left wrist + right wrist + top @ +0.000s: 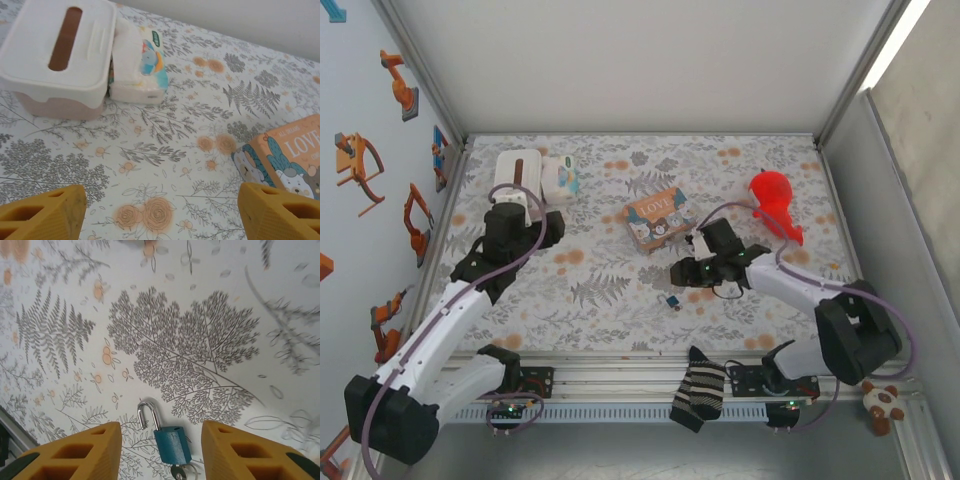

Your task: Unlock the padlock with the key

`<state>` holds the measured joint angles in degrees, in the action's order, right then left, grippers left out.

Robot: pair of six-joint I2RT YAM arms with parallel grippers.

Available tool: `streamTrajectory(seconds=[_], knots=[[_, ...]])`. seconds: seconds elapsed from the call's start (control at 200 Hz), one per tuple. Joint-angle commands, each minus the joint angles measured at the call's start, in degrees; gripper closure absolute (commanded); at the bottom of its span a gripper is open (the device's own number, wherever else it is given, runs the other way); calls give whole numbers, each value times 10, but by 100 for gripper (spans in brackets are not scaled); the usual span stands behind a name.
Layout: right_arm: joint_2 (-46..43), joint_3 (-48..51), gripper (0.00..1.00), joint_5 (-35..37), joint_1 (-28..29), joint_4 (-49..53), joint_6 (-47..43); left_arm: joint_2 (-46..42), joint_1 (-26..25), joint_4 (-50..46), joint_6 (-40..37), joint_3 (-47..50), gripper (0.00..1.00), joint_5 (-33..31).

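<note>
your right gripper [161, 440] hangs low over the bench [200, 315], jaws not quite half open and opening, nothing held. the padlock [172, 444] lies flat on the floral cloth between the two yellow fingers [90, 452], with a gap on each side, so it touches neither. blue body, silvery shackle pointing away from the wrist. one shackle leg looks to stand out beside the body rather than in it. the key [178, 471] is at the body's near end with a thin wire ring; the frame edge cuts it off, so you can't tell how deep it sits. in the top view the padlock is close to the bench's near edge, about mid-width, a little right, well apart from the love box [292, 152].

your left gripper [160, 215] is wide open and also empty, above the left half of the bench. beyond it, in the far left corner, is a white tissue box [55, 55], with a tissue pack [137, 65] pressed against its right side. a red plastic thing [775, 200] sits toward the far right corner. a striped sock [700, 392] drapes over the near rail.
</note>
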<state>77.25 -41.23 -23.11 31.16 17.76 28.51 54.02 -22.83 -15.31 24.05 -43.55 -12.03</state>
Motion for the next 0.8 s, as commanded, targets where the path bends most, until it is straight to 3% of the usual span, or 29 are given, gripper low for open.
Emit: streamTrajectory(seconds=[0.0,0.235,0.311,0.466,0.616,0.791], knots=[[-71,-42,52,101,-19,103,-56,-32,5,-10,-25,9,18,-69],[-225,-55,37,302,-76,124,-150,-85,15,38,-81,36,0,-196],[-267,-27,31,340,-105,77,-179,-95,27,71,-109,51,3,-212],[-322,71,3,412,-171,-76,-221,-77,80,90,-119,52,4,-212],[-300,170,0,394,-246,-257,-239,-26,131,139,-139,72,4,-177],[-186,241,0,366,-285,-473,-244,39,149,209,-148,104,4,-176]])
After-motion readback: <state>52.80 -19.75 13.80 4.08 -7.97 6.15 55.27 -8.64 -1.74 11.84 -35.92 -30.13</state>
